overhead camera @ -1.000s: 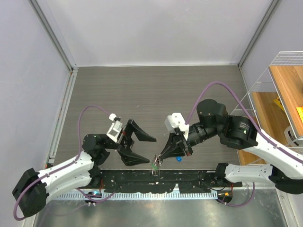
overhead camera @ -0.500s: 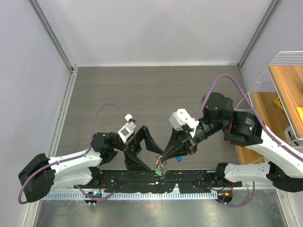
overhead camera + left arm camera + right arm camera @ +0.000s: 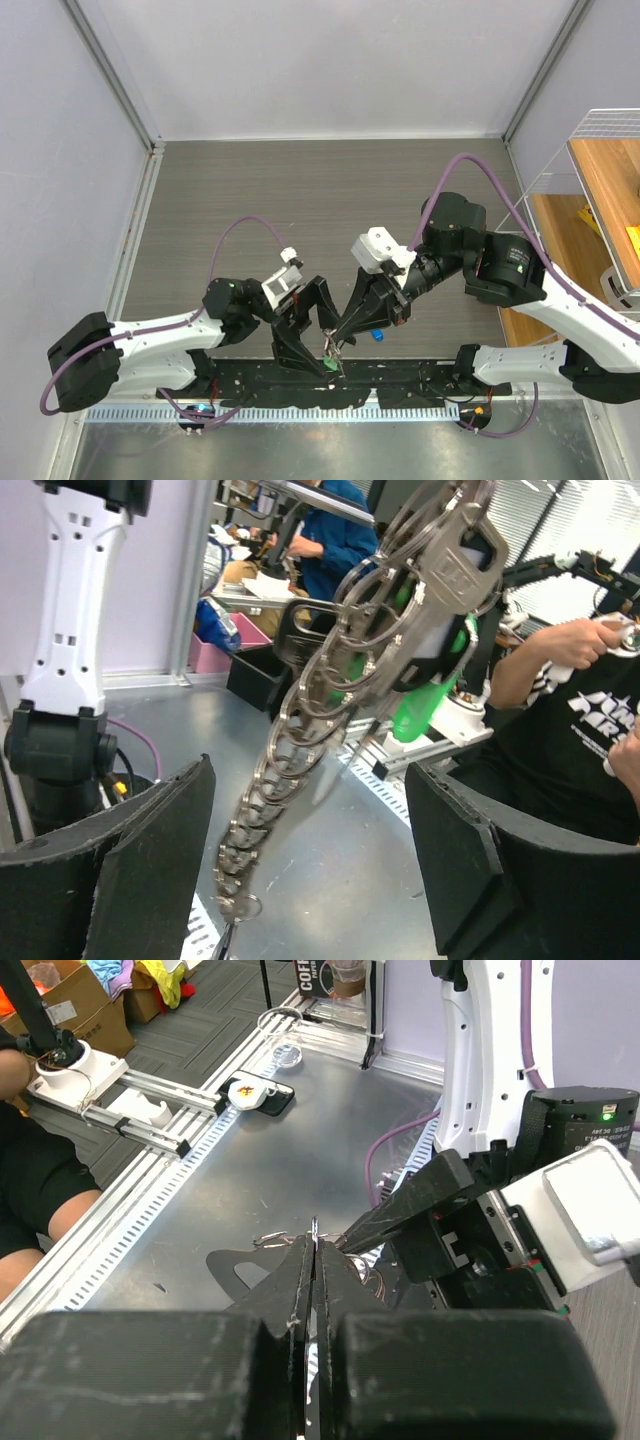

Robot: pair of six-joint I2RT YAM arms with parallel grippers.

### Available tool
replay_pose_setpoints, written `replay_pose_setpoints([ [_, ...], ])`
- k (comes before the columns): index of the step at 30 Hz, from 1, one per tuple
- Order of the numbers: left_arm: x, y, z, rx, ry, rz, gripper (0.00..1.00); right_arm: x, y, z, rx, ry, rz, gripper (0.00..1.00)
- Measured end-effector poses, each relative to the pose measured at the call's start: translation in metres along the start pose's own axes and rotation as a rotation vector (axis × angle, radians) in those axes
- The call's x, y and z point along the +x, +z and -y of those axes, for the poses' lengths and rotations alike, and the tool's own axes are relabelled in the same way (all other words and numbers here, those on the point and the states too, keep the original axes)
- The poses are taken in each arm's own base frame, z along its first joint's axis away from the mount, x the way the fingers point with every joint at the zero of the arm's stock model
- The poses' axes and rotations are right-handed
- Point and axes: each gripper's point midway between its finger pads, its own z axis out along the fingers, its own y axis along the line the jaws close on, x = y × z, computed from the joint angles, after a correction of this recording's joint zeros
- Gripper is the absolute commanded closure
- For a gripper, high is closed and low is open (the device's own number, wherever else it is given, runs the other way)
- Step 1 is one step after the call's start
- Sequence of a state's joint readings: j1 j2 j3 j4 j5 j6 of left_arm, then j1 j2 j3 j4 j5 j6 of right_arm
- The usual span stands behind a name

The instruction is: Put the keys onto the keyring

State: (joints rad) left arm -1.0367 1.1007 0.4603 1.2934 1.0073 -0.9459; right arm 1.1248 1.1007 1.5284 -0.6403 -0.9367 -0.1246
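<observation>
My right gripper [image 3: 340, 338] is shut on the thin silvery keyring [image 3: 314, 1230] and holds it above the near table edge. In the left wrist view the keyring [image 3: 300, 715] hangs as a string of linked metal rings, with a silver key [image 3: 455, 565] and a green-headed key [image 3: 425, 695] at its top. The green key also shows in the top view [image 3: 328, 365]. A small blue piece [image 3: 377, 337] lies on the table beside the right gripper. My left gripper [image 3: 312, 332] is open, its black fingers [image 3: 455, 830] either side of the hanging rings without touching them.
The black rail [image 3: 420, 385] holding the arm bases runs along the near edge, just under the grippers. A wire rack with wooden shelves [image 3: 600, 190] stands at the right. Grey walls [image 3: 60, 180] bound the dark table [image 3: 300, 190].
My left arm has swung right and forward, so its open fingers now flank the hanging keyring. My right gripper rose slightly, still shut on the ring.
</observation>
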Motion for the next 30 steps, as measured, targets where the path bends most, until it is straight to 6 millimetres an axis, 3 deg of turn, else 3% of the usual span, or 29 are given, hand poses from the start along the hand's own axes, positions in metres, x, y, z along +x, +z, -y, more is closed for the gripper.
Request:
replay_pose_setpoints([
  [4,0.005,0.006,0.009,0.052,0.003,-0.034,0.53,-0.002,-0.001,-0.001,0.004,-0.009,0.006,0.95],
  [10,0.001,0.010,0.017,0.090,0.029,-0.044,0.75,-0.004,-0.003,-0.001,0.014,-0.014,0.012,0.95],
  [11,0.000,0.010,0.017,0.092,0.032,-0.044,0.84,-0.004,-0.003,-0.002,0.016,-0.014,0.014,0.95],
  [12,0.000,0.010,0.018,0.096,0.036,-0.045,1.00,-0.005,-0.004,-0.003,0.019,-0.017,0.017,0.95],
  [19,-0.002,0.013,0.024,0.124,0.051,-0.048,1.00,-0.005,-0.013,-0.006,0.068,-0.032,0.034,0.92],
  [20,-0.002,0.013,0.023,0.120,0.046,-0.048,1.00,-0.005,-0.015,-0.006,0.082,-0.033,0.036,0.89],
  [21,-0.002,0.013,0.023,0.118,0.044,-0.046,1.00,-0.004,-0.016,-0.005,0.099,-0.031,0.037,0.76],
  [25,-0.009,0.013,0.021,0.092,0.052,-0.019,1.00,-0.005,-0.029,-0.001,0.207,-0.018,0.053,0.47],
  [30,-0.029,0.011,0.024,0.037,0.129,0.050,1.00,-0.011,-0.061,0.002,0.409,-0.030,0.111,0.37],
])
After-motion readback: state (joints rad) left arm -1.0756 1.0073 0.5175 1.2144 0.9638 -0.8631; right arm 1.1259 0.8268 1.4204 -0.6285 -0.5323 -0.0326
